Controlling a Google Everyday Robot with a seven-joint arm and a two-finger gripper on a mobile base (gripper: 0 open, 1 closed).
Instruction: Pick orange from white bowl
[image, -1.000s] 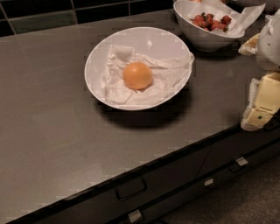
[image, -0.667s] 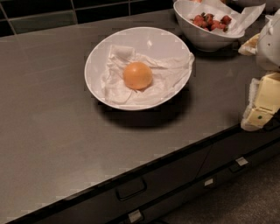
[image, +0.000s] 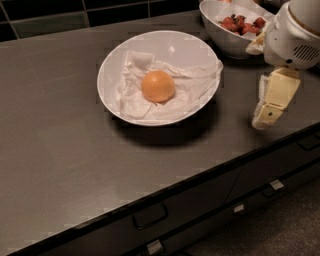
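The orange (image: 158, 86) lies on crumpled white paper in the middle of the wide white bowl (image: 115, 65), which stands on the dark counter. My gripper (image: 257, 86) is at the right edge of the view, just right of the bowl and well above the counter. Its cream fingers (image: 272, 100) are spread apart and hold nothing. It is not touching the bowl or the orange. Its white wrist housing (image: 295, 35) sits above the fingers.
A smaller, deeper white bowl (image: 225, 45) with red fruit pieces stands at the back right, right behind my gripper. The dark counter (image: 60, 150) ends in a front edge with drawers and handles (image: 150, 217) below. A dark tiled wall (image: 50, 20) runs along the back.
My gripper has moved left and slightly farther in, closer to the white bowl's right rim. The orange and both bowls have not moved.
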